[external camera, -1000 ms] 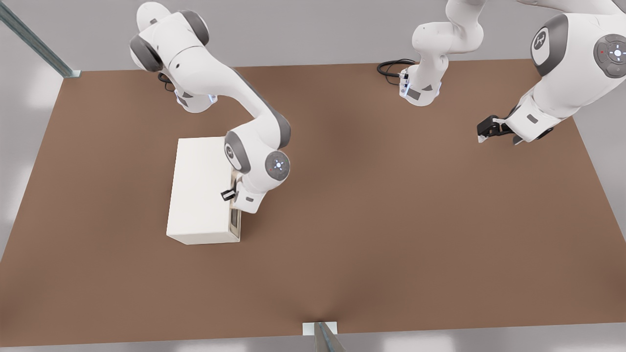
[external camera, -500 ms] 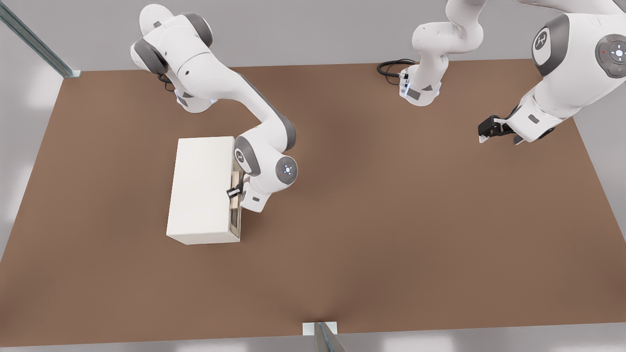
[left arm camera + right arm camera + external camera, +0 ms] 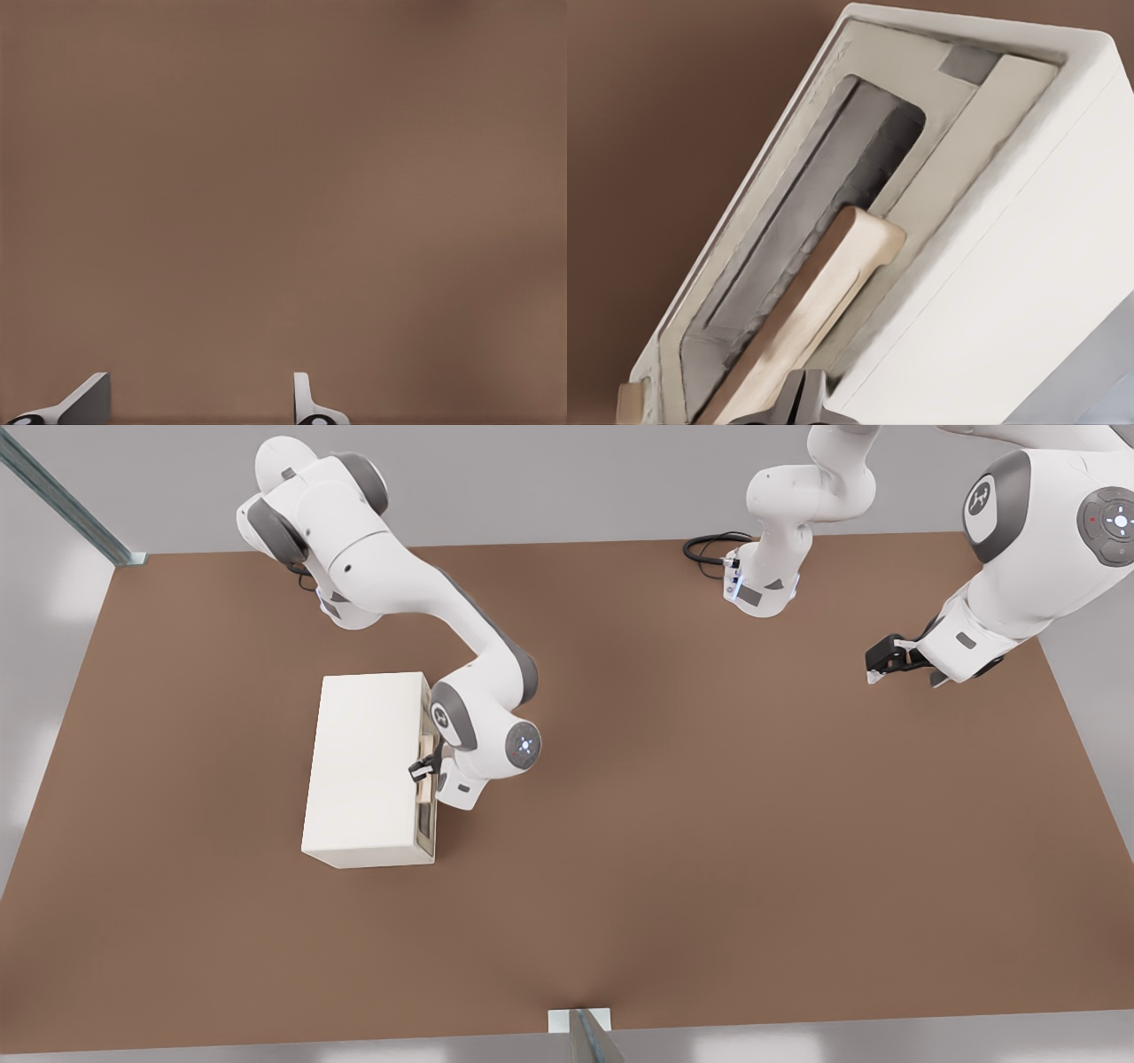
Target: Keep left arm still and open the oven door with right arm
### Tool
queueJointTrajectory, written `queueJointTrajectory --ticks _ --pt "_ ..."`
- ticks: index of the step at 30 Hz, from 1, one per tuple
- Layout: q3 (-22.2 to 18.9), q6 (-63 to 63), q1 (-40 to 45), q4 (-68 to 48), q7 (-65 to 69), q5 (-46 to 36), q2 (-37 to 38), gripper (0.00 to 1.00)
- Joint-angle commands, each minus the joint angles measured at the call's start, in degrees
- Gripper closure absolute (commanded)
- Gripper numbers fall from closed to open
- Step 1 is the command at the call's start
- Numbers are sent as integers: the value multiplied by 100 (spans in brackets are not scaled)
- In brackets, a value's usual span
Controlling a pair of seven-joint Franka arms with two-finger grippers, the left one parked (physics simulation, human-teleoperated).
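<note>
Fingers at the tan handle [image 3: 427, 766], whether they pinch it cannot be told.
Right arm's gripper [image 3: 423, 767] is at the oven door [image 3: 426, 821], which looks shut, on the front view's left; pulling comes next. No writing readable.

The oven door [image 3: 833, 230] was the cream front panel of the box-shaped oven, facing the front view's right. It stood shut, flush with the box, its dark grey window behind a long tan bar handle [image 3: 806, 310]. The right arm [image 3: 416, 593] reached down to it, its tool [image 3: 423, 769] at the handle.
</note>
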State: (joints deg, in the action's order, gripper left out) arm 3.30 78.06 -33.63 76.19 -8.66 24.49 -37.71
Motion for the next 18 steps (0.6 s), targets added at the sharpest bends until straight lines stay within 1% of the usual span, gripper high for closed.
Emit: queueJointTrajectory --ticks 1,8,15,17,18 --pt "4 -2 -3 1 -31 3 -26 79" --pt "4 16 -29 1 -31 3 -79 79" --pt "22 77 -56 -333 -31 -49 -88 79" --pt "22 121 -170 -903 -92 -119 -351 79" --pt "13 130 -161 -1150 -92 -373 -404 79"
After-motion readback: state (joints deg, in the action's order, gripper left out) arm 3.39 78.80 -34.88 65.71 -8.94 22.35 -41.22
